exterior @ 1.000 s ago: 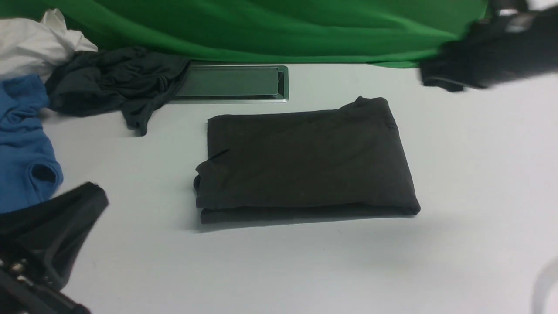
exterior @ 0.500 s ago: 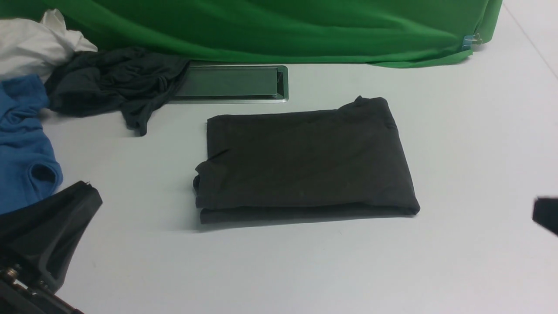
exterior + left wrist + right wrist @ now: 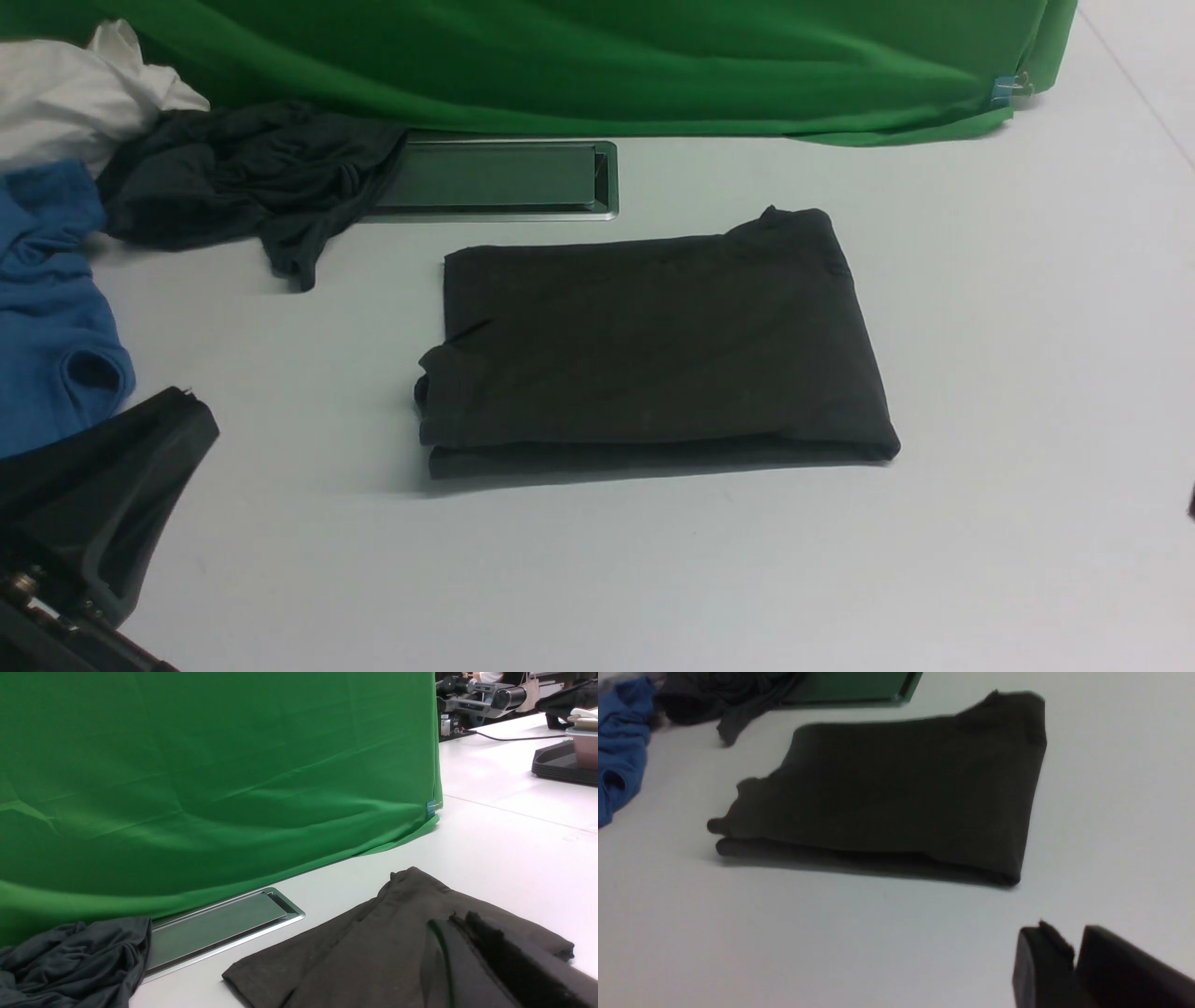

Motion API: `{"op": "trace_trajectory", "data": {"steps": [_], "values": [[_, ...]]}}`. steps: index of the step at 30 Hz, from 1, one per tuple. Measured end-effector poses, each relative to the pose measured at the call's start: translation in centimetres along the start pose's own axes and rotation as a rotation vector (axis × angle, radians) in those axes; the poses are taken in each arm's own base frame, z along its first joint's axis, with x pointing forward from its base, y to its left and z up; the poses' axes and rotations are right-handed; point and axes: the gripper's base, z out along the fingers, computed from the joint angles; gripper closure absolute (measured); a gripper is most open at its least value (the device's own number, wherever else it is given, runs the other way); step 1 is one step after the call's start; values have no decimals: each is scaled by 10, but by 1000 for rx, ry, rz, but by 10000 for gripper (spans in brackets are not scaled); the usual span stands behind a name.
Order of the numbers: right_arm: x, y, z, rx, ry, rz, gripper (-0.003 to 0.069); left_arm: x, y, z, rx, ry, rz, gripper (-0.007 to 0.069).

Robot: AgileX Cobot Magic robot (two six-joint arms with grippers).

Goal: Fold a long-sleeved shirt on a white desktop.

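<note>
The long-sleeved shirt (image 3: 653, 345) lies folded into a flat black rectangle in the middle of the white desktop (image 3: 1008, 308). It also shows in the left wrist view (image 3: 364, 952) and the right wrist view (image 3: 901, 784). My left gripper (image 3: 191, 411) hovers at the lower left, apart from the shirt, its fingers pressed together on nothing (image 3: 455, 918). My right gripper (image 3: 1071, 938) sits off the shirt's near right corner, jaws part open and empty. In the front view only a dark sliver of it shows at the right edge.
A crumpled dark grey garment (image 3: 243, 177), a blue shirt (image 3: 47, 308) and a white cloth (image 3: 65, 93) are piled at the far left. The grey inset plate (image 3: 495, 177) lies behind the shirt, under the green backdrop (image 3: 560, 56). A black tray (image 3: 556, 763) sits on a neighbouring table.
My right arm swung from the upper right down past the right edge, almost out of the front view. My left gripper stayed in place at the lower left. The shirt stayed still.
</note>
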Motion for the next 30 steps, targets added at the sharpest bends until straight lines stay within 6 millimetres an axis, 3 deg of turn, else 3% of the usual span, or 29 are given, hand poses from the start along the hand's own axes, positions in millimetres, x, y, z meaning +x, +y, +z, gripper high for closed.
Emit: {"op": "trace_trajectory", "data": {"steps": [4,5,7,11,13,30], "values": [[10,-11,-7,105,-189,-102,622,0,0,0,0,-1,1,606],[25,-18,-5,155,-256,-125,634,0,0,0,0,-1,1,606],[35,-22,-3,184,-293,-135,638,0,0,0,0,-1,1,606],[85,-38,14,268,-354,-143,641,0,0,0,0,-1,2,606],[92,-39,16,268,-345,-144,641,0,0,0,0,-1,4,606],[97,-39,18,267,-312,-150,626,0,0,0,0,-1,-1,606]]}}
